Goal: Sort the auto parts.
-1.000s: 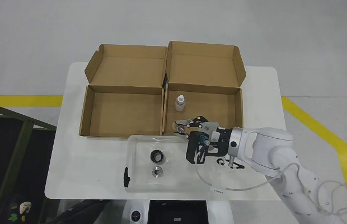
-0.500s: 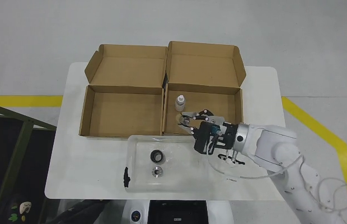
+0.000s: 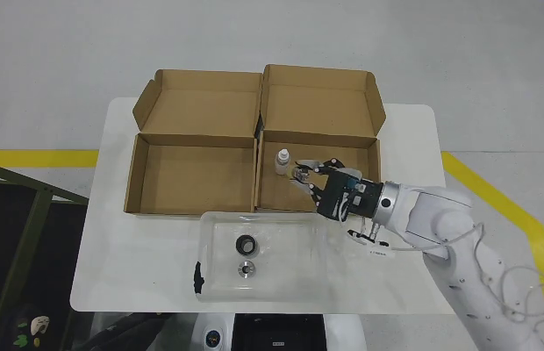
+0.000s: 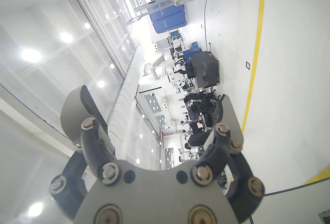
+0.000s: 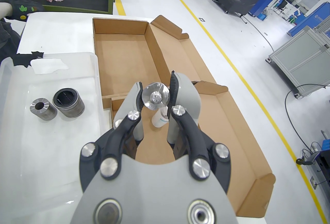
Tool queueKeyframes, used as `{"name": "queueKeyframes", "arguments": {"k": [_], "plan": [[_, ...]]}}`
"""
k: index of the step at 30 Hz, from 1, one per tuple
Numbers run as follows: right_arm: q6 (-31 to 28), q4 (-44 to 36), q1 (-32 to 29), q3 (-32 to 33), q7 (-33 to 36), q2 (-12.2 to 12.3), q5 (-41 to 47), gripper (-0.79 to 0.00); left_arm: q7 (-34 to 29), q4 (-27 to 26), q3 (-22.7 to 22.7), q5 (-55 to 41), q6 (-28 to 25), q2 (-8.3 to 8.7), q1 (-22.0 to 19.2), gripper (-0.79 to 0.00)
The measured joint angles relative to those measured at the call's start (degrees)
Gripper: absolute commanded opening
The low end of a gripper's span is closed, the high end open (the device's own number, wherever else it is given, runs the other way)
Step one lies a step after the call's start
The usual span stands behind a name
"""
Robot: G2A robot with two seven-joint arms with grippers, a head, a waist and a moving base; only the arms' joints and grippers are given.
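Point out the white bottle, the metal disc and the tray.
white bottle [image 3: 282, 163], top view, its body.
metal disc [image 5: 155, 99], right wrist view, its centre hub.
tray [image 3: 281, 274], top view, bare floor.

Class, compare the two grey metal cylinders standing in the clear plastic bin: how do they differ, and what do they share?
The wider grey metal cylinder with a black-lined bore is broader than the plain steel cylinder beside it. Its opening is wide; the plain cylinder's hole is small within a thick wall. The wider one stands nearer the cardboard boxes. Both stand upright, bore up, in the clear plastic bin.
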Motion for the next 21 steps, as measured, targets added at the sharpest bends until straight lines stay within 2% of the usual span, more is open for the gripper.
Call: {"name": "queueKeyframes", "arguments": {"k": [21], "plan": [[-5.8, 17.5, 11.2, -4.2, 8.9, -0.8, 7.9, -0.785, 0.0, 0.0, 0.0, 0.0, 0.0, 0.0, 0.0, 0.0]]}}
